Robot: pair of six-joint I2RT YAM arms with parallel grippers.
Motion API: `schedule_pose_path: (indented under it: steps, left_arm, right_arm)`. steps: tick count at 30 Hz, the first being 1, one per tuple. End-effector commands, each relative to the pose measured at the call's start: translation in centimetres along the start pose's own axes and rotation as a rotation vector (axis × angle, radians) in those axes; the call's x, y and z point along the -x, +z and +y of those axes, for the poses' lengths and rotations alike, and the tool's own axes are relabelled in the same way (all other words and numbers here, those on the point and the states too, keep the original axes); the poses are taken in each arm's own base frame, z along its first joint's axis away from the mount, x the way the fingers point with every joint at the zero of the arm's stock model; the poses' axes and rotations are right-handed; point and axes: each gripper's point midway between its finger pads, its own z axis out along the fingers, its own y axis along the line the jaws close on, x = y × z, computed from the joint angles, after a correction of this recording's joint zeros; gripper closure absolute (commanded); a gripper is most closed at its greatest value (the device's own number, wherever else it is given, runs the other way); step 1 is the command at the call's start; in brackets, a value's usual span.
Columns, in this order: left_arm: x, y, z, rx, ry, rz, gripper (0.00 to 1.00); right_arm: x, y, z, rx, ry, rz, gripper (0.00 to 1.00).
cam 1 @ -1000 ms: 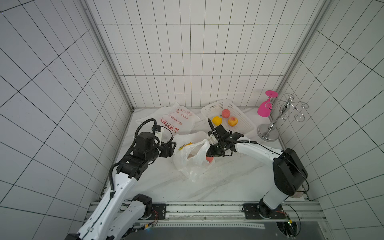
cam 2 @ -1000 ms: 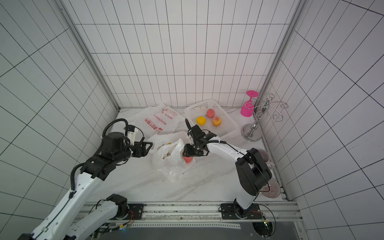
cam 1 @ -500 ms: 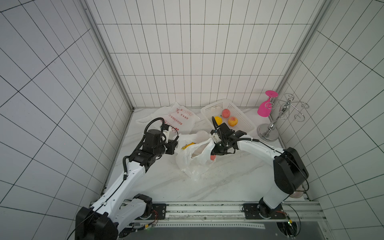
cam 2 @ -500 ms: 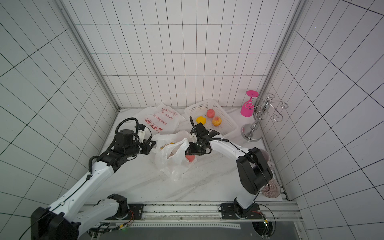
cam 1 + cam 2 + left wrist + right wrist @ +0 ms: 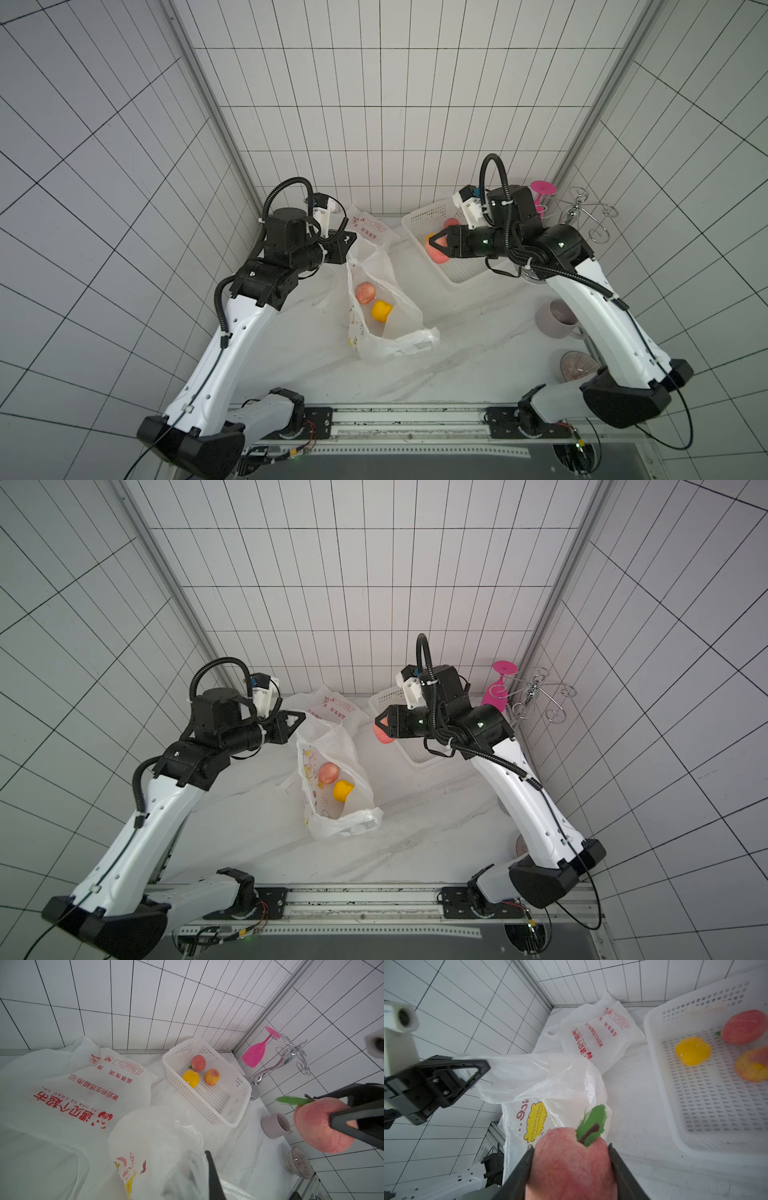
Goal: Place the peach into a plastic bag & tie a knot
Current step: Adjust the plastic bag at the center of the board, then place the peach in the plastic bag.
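Left pincer clenched on rim of plastic bag, holds mouth raised off bench. Right pincer grasps peach by its sides, green leaf showing. Peach aloft beside edge of white basket, apart from bag. Inside bag: second peach, yellow fruit. Three fruits in basket. Printed bag lies flat behind.

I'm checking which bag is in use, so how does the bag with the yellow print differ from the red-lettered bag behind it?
The yellow-print bag is lifted open, its edge pinched in the shut left gripper; the red-lettered bag lies flat, untouched. The yellow-print bag holds a peach and a yellow fruit; the red-lettered bag looks empty. Both are white, translucent plastic on the table.
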Motion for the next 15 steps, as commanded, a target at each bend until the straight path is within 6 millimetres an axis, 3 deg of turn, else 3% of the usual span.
schedule_pose_path:
  steps: [1,3,6,11,15]
  left_arm:
    - [-0.6,-0.1,-0.1,0.022,-0.078,0.082,1.0]
    - [0.0,0.0,-0.2,0.025,-0.096,0.078,1.0]
    - [0.2,0.1,-0.6,0.015,-0.096,0.075,1.0]
    - [-0.2,0.0,-0.4,0.017,-0.114,0.067,1.0]
    - [-0.2,0.0,-0.7,0.004,-0.122,0.064,1.0]
  right_arm:
    - [-0.7,0.1,4.9,0.112,-0.023,0.064,1.0]
    - [-1.1,1.0,7.6,0.171,-0.034,0.059,1.0]
    - [-2.6,4.1,8.9,0.19,-0.016,0.088,1.0]
    - [-7.3,9.4,8.2,0.131,-0.013,0.195,1.0]
    - [-11.7,13.1,4.9,0.004,-0.014,0.272,1.0]
